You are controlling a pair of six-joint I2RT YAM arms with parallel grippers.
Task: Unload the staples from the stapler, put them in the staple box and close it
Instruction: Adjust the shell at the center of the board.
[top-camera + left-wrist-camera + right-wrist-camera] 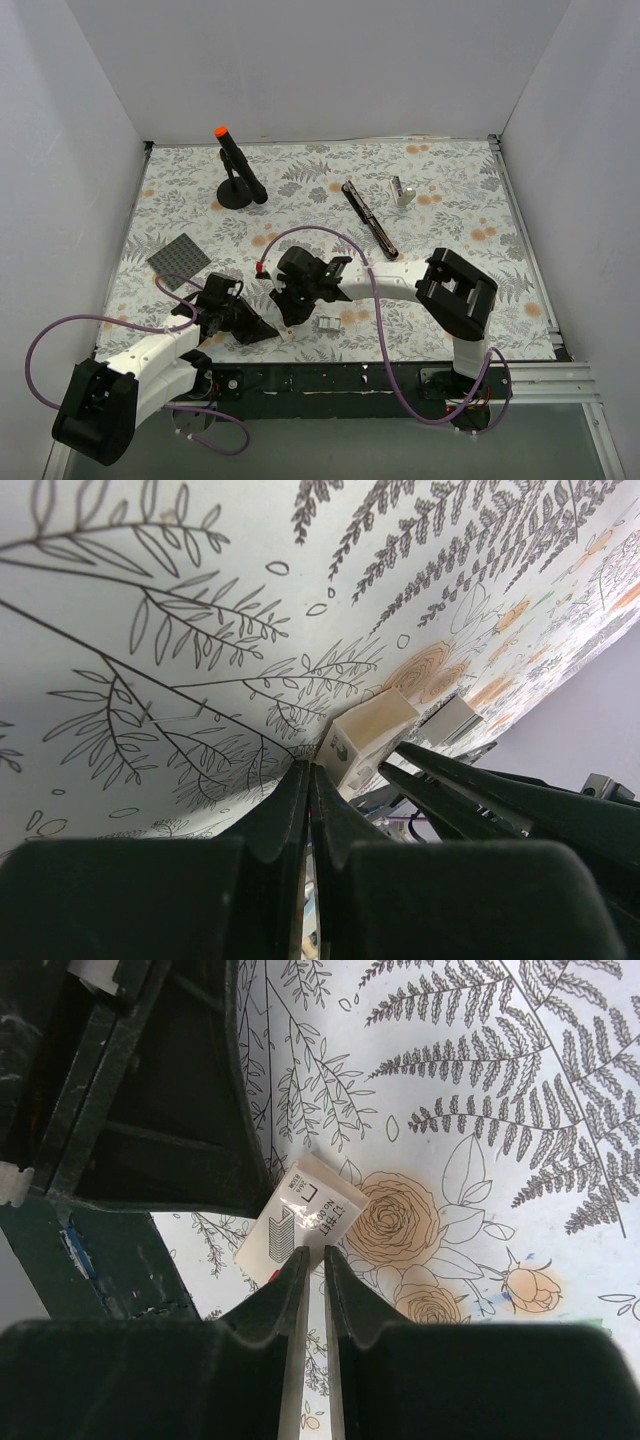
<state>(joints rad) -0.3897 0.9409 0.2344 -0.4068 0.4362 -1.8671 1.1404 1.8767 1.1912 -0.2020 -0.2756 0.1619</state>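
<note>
Two tools, both closed, both empty. The left tool (308,775) has its fingers pressed flat together with nothing between them. It sits low over the desk (450,240), close to the near edge and left of centre. The right tool (312,1258) has its jaws drawn to a thin slit and grips nothing. It is also close to the near edge, about the middle, just beside the left tool.

The stapler (369,217) is a slim black bar lying flat and diagonal on the right half of the desk, closer to the far edge than to the near one. It is well apart from both tools, and neither touches it. Whether its channel is open cannot be told at this size.

A small white box (300,1222) with printed lettering lies flat on the desk by the near edge, directly ahead of the right tool's fingertips. In the right wrist view the tips overlap its edge, but contact cannot be confirmed. The left wrist view shows the same box beyond the left tool's tips, right at them.

Other items on the desk:
- A black stand with orange-tipped rod (236,170) stands toward the far-left corner.
- A grey square plate (180,260) lies flat near the left edge.
- A small pale upright piece (402,191) stands just beside the stapler's far end, toward the right edge — not touching it.
</note>
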